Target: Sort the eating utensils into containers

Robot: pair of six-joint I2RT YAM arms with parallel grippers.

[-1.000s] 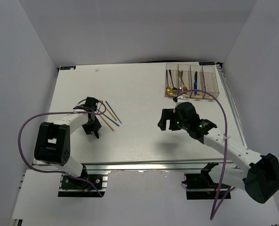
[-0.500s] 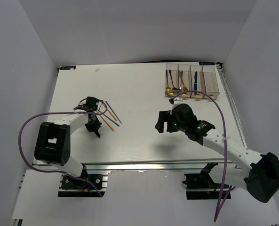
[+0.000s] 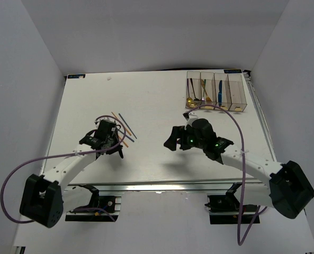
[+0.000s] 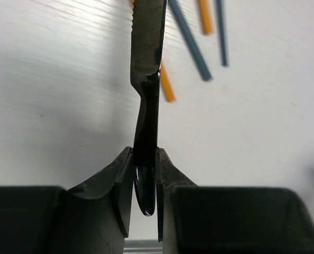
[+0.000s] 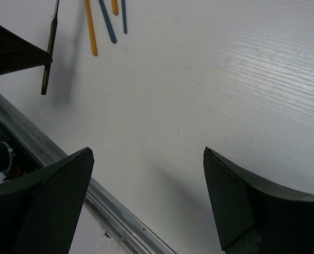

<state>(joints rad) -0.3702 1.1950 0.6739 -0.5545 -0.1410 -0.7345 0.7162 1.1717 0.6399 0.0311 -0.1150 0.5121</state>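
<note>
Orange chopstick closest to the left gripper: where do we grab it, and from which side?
Probably near the end that points at the front edge of the table, from straight above, jaws across the shaft. The orange chopstick lies flat, and that end runs out past the blue chopstick beside it, leaving room for both jaws.

In the left wrist view the dark utensil (image 4: pixel 146 106) runs off the top edge, so its working end is out of sight. The chopsticks (image 4: pixel 191 42) are cut off there too. From above, the left gripper (image 3: pixel 110 144) covers that utensil. The cutlery inside the containers (image 3: pixel 236 92) includes a gold spoon and a blue knife.
</note>
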